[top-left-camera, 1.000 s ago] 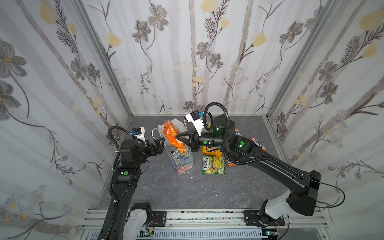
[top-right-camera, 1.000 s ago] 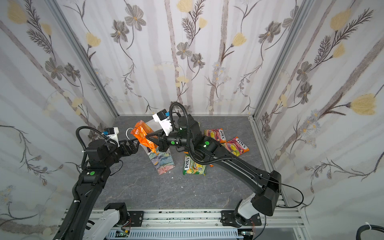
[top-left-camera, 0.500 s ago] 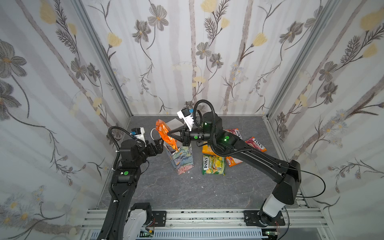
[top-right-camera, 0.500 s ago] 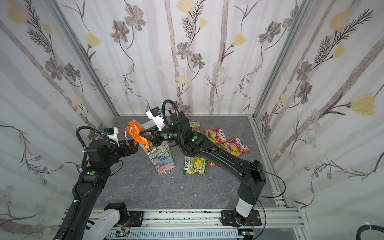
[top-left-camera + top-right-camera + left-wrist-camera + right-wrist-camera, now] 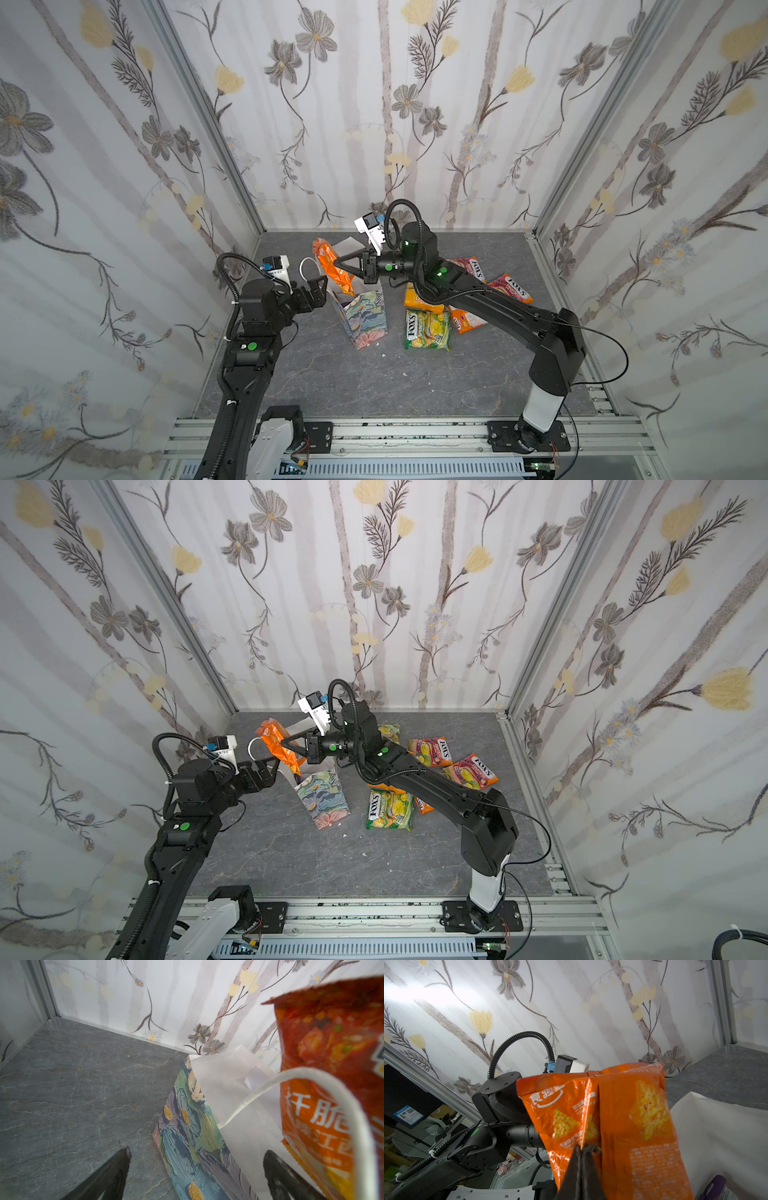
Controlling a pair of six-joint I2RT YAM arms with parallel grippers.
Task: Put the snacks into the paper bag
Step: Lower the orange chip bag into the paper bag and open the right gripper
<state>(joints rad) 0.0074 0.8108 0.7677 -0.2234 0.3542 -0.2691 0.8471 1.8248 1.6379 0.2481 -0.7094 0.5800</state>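
I get both top views from high above and in front of the paper bag (image 5: 365, 318) (image 5: 326, 802), looking steeply down, sharing the whole bench (image 5: 332, 374). Left wrist camera sits close beside the bag (image 5: 193, 1147); right wrist close by its mouth, facing the left arm (image 5: 477, 1136).

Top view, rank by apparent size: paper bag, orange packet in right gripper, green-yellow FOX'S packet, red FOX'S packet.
1. paper bag
2. orange packet, green-yellow FOX'S packet: alike; orange is lifted nearer the camera, so unranked
3. red FOX'S packet, partly behind the right arm
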